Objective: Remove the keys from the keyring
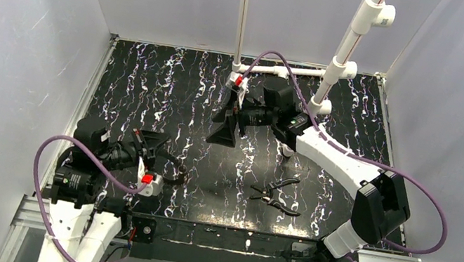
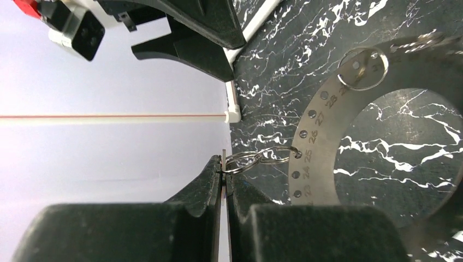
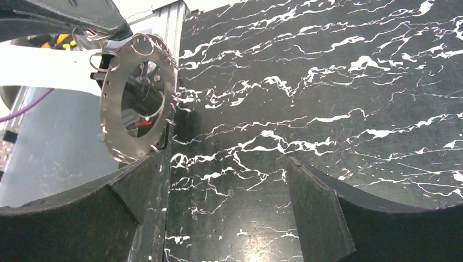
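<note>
The keyring (image 2: 322, 131) is a wide silvery band with numbered holes and a hollow centre, held off the table. My left gripper (image 2: 224, 173) is shut on a thin flat key seen edge-on (image 2: 224, 164). Two small split rings (image 2: 262, 157) link that key to a hole in the band. Another small ring (image 2: 363, 68) hangs further round the band. In the top view the left gripper (image 1: 163, 164) holds the keyring (image 1: 177, 176) at front left. My right gripper (image 3: 226, 202) is open and empty; the keyring (image 3: 112, 117) is to its upper left. The right gripper is at mid-table in the top view (image 1: 221, 136).
Black-handled pliers (image 1: 275, 197) lie on the dark marbled table (image 1: 151, 89) at front centre-right. White pipe posts (image 1: 335, 70) stand at the back. Grey walls close in the left, right and back sides.
</note>
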{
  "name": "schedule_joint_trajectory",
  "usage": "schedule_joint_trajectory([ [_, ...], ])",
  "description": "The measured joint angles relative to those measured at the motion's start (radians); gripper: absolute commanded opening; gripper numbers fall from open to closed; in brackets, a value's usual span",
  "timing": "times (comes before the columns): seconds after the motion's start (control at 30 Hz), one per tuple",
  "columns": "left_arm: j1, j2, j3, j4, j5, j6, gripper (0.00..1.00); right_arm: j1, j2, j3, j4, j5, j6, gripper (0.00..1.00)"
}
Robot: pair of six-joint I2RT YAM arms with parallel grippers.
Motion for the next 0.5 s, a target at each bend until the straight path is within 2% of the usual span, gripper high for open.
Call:
schedule_joint_trajectory([
  [0.23,0.0,-0.043,-0.05,0.036,0.046,0.042,0.0,0.06,-0.006,0.042,-0.189,-0.012,-0.172,0.86],
  [0.5,0.0,-0.042,-0.06,0.055,0.053,0.035,0.0,0.129,-0.007,0.103,-0.333,-0.011,-0.282,0.82],
])
